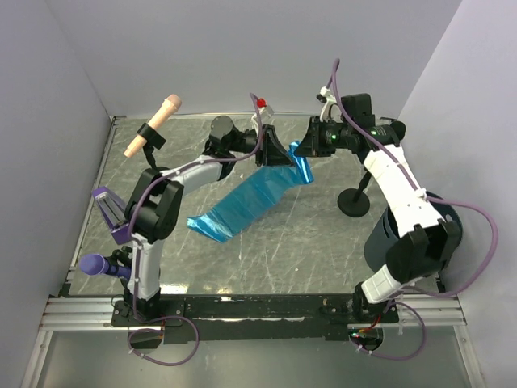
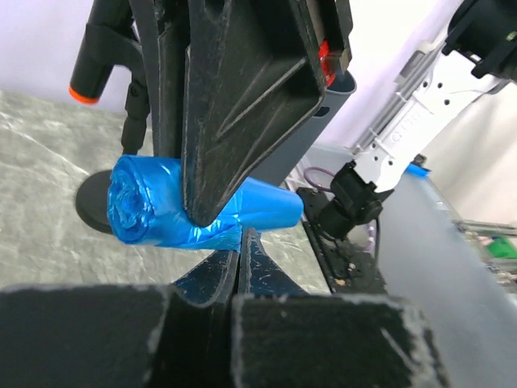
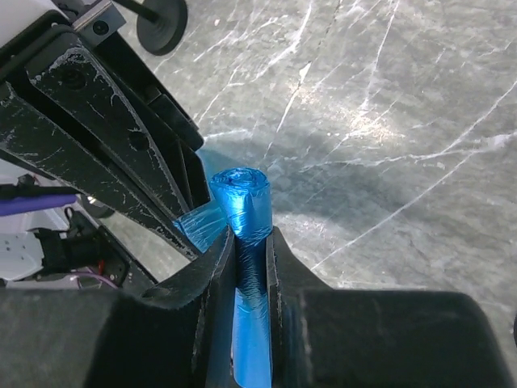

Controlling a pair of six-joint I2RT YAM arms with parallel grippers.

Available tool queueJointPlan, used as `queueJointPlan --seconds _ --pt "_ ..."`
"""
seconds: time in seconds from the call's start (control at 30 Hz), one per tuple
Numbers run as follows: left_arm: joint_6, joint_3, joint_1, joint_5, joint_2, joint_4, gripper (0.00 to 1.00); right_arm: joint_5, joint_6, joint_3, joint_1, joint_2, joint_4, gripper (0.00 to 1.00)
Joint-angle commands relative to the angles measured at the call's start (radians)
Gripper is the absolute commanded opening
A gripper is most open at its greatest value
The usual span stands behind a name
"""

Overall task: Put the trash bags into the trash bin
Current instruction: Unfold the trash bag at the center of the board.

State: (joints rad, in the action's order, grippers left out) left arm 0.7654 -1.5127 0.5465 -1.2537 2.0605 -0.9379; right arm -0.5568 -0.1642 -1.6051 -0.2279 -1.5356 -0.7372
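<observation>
A long blue trash bag sheet point(image 1: 246, 204) hangs and lies unrolled from the middle of the table toward the front left. Its tight blue roll point(image 3: 242, 198) is clamped between the fingers of my right gripper point(image 3: 249, 238), shut on it above the table. The roll also shows in the left wrist view point(image 2: 157, 206). My left gripper point(image 2: 241, 236) is shut right beside the roll, its tips pinching the blue film. In the top view the left gripper point(image 1: 273, 153) and right gripper point(image 1: 307, 144) meet at the far middle. The dark trash bin point(image 1: 381, 238) stands at the right, partly under my right arm.
A black round stand base point(image 1: 353, 202) stands just left of the bin. A beige microphone point(image 1: 153, 125) and a purple microphone point(image 1: 101, 264) stand at the left. A red-tipped piece point(image 1: 261, 103) is on my left gripper. Walls close the left, back and right sides.
</observation>
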Motion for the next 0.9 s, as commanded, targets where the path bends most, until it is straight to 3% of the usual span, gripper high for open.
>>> queueJointPlan --seconds 0.0,0.17,0.3,0.43,0.57,0.7,0.73,0.87 --pt "0.172 -0.160 0.036 -0.174 0.007 -0.157 0.00 0.097 0.017 -0.036 0.045 -0.099 0.098 0.00" --pt "0.244 -0.310 0.043 -0.250 0.044 -0.128 0.00 0.120 0.018 -0.139 0.062 -0.210 0.099 0.00" --pt "0.287 -0.242 0.043 -0.230 0.020 -0.150 0.00 0.156 0.026 -0.252 0.073 -0.279 0.084 0.00" --pt "0.285 -0.210 0.038 -0.220 -0.006 -0.151 0.00 0.160 0.014 -0.245 0.073 -0.285 0.093 0.00" --pt "0.244 -0.137 0.020 -0.179 -0.042 -0.110 0.01 0.117 0.011 -0.223 0.073 -0.221 0.093 0.00" --pt "0.111 -0.018 -0.032 -0.107 -0.112 0.037 0.01 0.089 0.043 -0.196 0.067 -0.108 0.090 0.00" --pt "0.039 0.002 -0.048 -0.075 -0.134 0.110 0.03 0.077 0.057 -0.187 0.062 -0.081 0.090 0.00" --pt "-0.366 0.016 -0.057 0.113 -0.229 0.509 0.47 0.064 0.104 -0.138 0.026 0.021 0.082 0.00"
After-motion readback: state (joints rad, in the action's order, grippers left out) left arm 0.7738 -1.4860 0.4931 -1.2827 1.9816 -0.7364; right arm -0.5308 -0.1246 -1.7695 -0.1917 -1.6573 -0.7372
